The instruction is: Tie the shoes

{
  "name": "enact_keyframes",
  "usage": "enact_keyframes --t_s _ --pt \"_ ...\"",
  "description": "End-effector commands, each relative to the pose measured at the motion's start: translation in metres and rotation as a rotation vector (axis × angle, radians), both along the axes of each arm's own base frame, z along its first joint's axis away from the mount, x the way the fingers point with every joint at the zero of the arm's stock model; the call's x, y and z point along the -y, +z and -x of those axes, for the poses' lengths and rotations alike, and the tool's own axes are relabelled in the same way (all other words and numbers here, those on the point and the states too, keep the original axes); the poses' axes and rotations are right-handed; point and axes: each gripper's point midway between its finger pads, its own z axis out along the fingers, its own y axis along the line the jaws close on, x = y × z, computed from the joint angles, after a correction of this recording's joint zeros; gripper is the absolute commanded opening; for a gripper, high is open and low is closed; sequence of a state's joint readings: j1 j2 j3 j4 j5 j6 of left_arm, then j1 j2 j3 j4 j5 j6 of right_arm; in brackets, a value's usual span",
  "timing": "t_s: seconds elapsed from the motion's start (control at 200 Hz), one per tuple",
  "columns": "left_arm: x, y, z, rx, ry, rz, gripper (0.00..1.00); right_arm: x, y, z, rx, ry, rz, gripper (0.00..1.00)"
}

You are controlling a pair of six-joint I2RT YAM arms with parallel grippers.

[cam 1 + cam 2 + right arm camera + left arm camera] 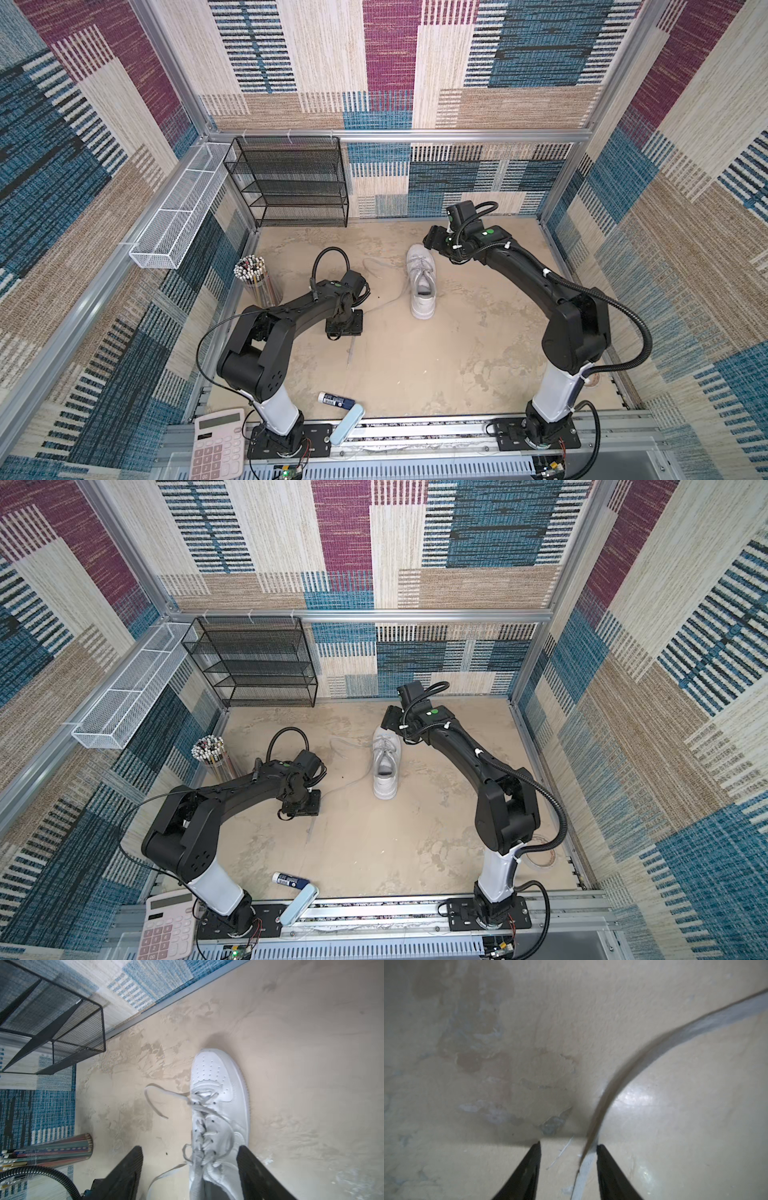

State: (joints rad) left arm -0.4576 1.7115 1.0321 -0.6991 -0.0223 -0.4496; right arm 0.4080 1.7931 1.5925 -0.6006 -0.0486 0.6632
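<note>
In both top views the white sneaker [422, 286] [386, 766] stands mid-table, toe toward the back wall. One long lace [384, 303] trails left from it along the table. My left gripper [345, 330] [569, 1146] points down at the table, open, and the lace [654, 1051] runs between its fingertips [600, 1148], close against one, unpinched. My right gripper [432, 242] [190, 1149] hovers over the toe end, open and holding nothing. In the right wrist view the sneaker [220, 1088] shows a loose lace loop [154, 1101] on one side.
A black mesh rack [291, 183] and a white wire basket [174, 224] stand at the back left. A pencil cup [255, 276] is behind the left arm. A blue tube [336, 401], pale case [347, 424] and pink calculator [218, 442] lie at the front.
</note>
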Motion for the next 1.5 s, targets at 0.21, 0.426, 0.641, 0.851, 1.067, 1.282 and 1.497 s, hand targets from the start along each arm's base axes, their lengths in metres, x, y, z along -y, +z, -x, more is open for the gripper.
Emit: enact_keyframes --t_s 0.21,0.426,0.641,0.851,1.067,1.282,1.497 --pt "0.009 -0.008 0.007 -0.028 -0.023 -0.058 0.23 0.026 -0.002 0.011 0.034 -0.009 -0.015 0.74" --pt "0.017 0.001 0.006 -0.003 -0.037 -0.021 0.02 0.044 0.006 0.03 0.064 -0.024 -0.014 0.73" --pt "0.047 0.081 -0.025 0.135 -0.067 0.123 0.0 0.075 0.003 0.054 0.078 -0.071 -0.01 0.74" --pt "0.088 0.185 -0.075 0.326 -0.122 0.261 0.0 0.102 -0.001 0.059 0.077 -0.109 -0.003 0.73" --pt "0.146 0.263 -0.14 0.465 -0.203 0.38 0.0 0.125 0.006 0.056 0.089 -0.139 0.008 0.73" --pt "0.209 0.284 -0.189 0.569 -0.228 0.531 0.0 0.142 0.004 0.059 0.075 -0.158 0.01 0.74" --pt "0.286 0.271 -0.22 0.637 -0.219 0.809 0.0 0.145 -0.003 0.067 0.06 -0.133 -0.005 0.74"
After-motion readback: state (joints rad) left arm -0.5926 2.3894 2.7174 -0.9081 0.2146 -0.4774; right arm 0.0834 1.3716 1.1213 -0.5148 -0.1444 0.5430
